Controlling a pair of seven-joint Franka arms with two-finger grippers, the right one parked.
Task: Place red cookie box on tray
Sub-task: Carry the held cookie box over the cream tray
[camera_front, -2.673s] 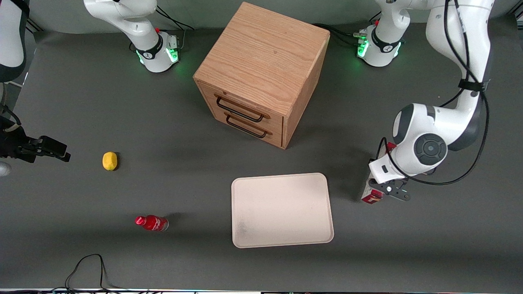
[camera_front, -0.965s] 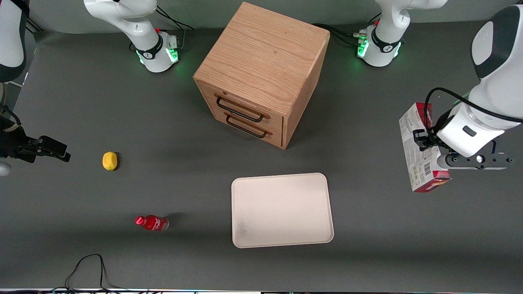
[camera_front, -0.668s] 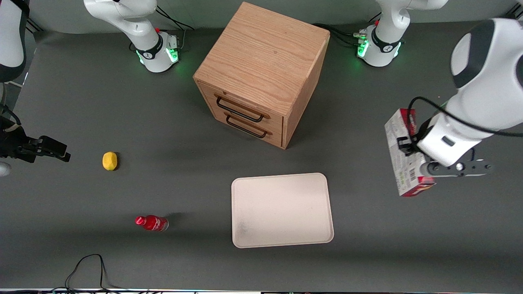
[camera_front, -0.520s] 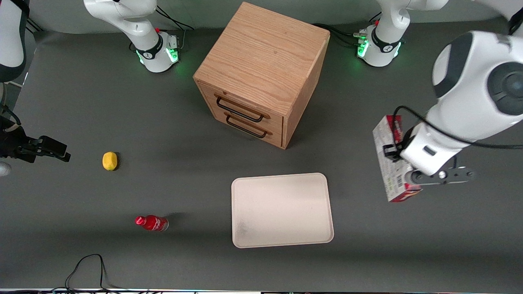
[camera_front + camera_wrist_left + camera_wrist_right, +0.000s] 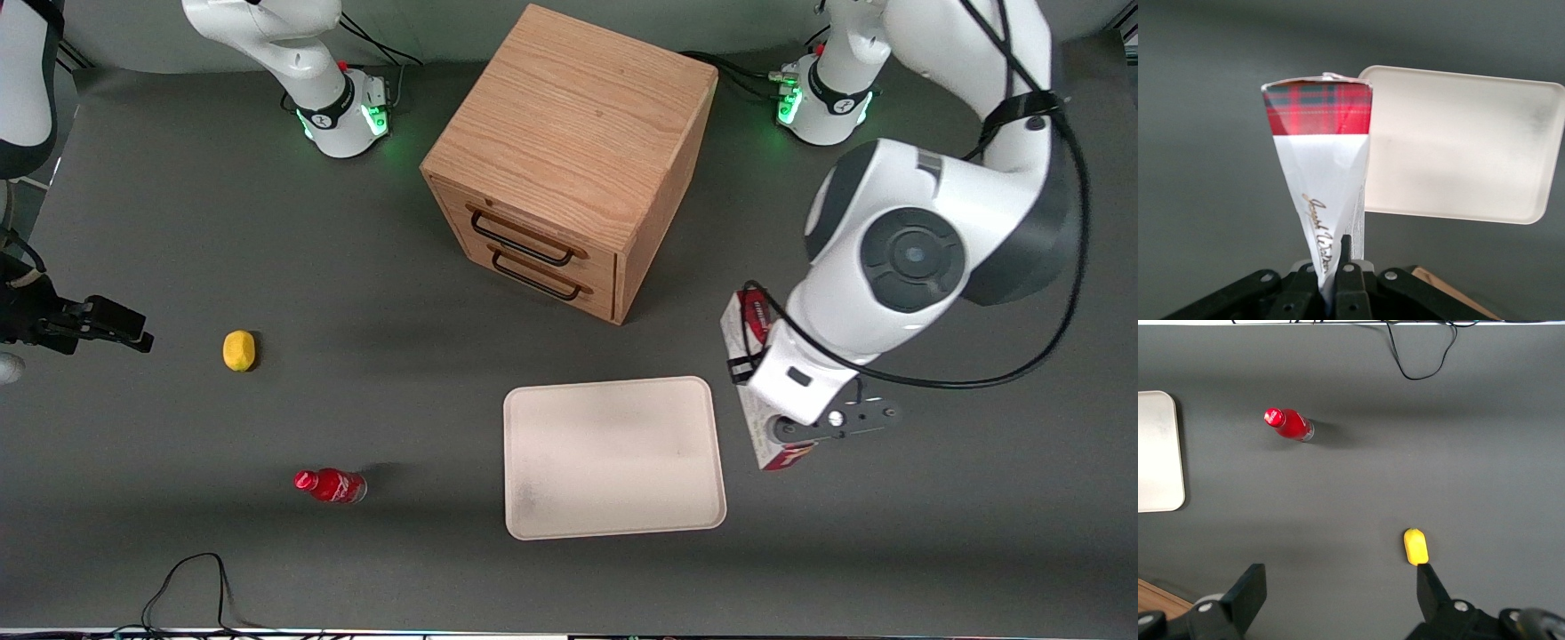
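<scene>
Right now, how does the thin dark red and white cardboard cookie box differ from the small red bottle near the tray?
The red cookie box is flat-sided cardboard with tartan and white faces; the small red bottle is rounded and plain red. The box hangs clamped in the left gripper beside the cream-beige tray; the bottle rests on the grey table, toward the parked arm's end. The box looks larger. Both have red on them, and neither is on the tray.

Gripper [image 5: 772, 411] with red cookie box [image 5: 745, 342] beside tray [image 5: 613, 458]
</scene>
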